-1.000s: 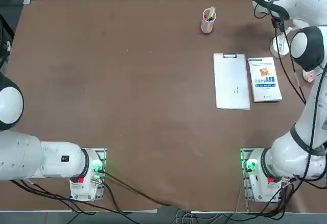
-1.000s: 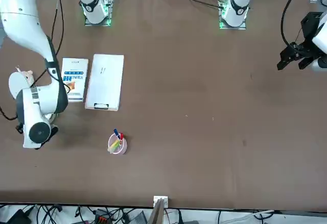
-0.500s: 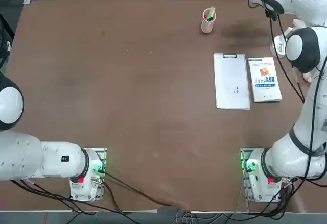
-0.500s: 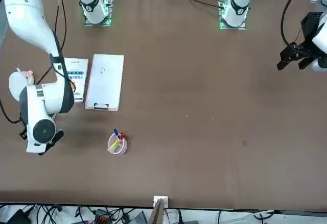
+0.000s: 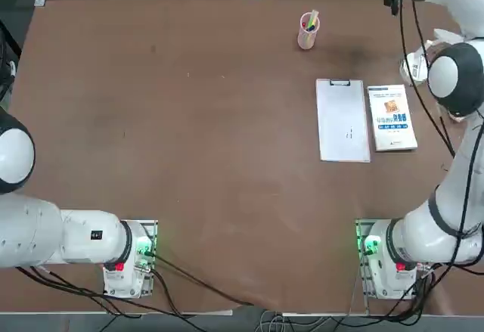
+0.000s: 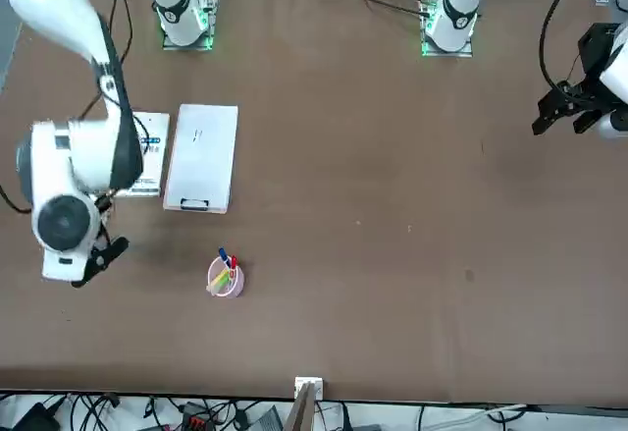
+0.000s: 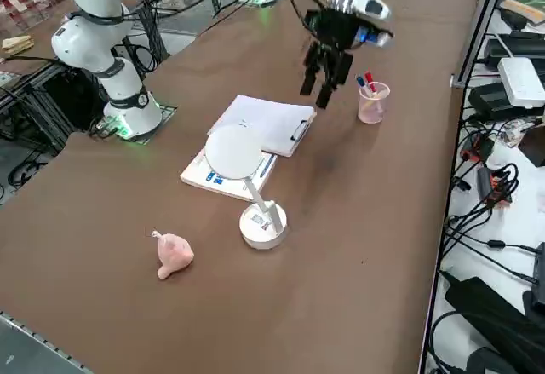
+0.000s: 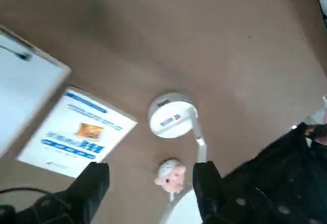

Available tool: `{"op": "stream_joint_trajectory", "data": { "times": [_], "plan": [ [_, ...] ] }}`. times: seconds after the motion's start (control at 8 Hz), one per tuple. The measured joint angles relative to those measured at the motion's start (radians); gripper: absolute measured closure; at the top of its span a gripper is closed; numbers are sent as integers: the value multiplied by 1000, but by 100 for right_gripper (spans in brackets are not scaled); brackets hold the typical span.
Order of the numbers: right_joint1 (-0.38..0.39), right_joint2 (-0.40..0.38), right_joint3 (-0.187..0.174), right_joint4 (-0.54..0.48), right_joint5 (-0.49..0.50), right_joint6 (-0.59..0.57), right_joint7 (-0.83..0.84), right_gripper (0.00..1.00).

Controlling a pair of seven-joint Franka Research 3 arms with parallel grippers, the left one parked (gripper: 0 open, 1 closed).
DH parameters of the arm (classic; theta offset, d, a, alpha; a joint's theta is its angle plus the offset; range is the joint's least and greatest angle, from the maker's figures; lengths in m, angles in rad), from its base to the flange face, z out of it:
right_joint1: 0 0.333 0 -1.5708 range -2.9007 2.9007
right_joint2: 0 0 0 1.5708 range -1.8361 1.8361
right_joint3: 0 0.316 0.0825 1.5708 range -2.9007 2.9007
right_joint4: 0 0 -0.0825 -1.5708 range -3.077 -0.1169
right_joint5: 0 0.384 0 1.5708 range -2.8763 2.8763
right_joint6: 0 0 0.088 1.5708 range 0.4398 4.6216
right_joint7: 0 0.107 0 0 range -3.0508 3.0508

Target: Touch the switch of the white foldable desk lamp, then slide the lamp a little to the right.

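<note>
The white foldable desk lamp (image 7: 263, 227), with its round disc base, thin hinged arm and flat oval head, stands upright on the brown bench (image 7: 341, 306). In the top view its base lies at one o'clock from the white paperback-like book with blue print (image 5: 392, 120); in the right side view the pink pig figurine (image 7: 173, 254) sits at eight o'clock from the base. The black two-finger end effector of the right arm (image 8: 152, 174) is raised above the bench, fingers spread wide apart with nothing between them.

The lamp looks light, with a smooth plastic shell that probably slides easily. Its arm and hinge seem the delicate parts; pushing the head would likely fold or tip it. The base is the stiff, low place to work on: a gentle fingertip press on its top for the touch switch, too small to make out, then a low push on its side wall towards the top view's three o'clock.
</note>
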Motion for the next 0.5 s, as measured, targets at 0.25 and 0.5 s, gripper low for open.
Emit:
{"op": "stream_joint_trajectory", "data": {
  "times": [0.25, 0.5],
  "plan": [
    [6, -101, -1, 2, 134, -49, 17, 0],
    [3, -213, -3, 2, 212, -123, 128, 0]
  ]
}}
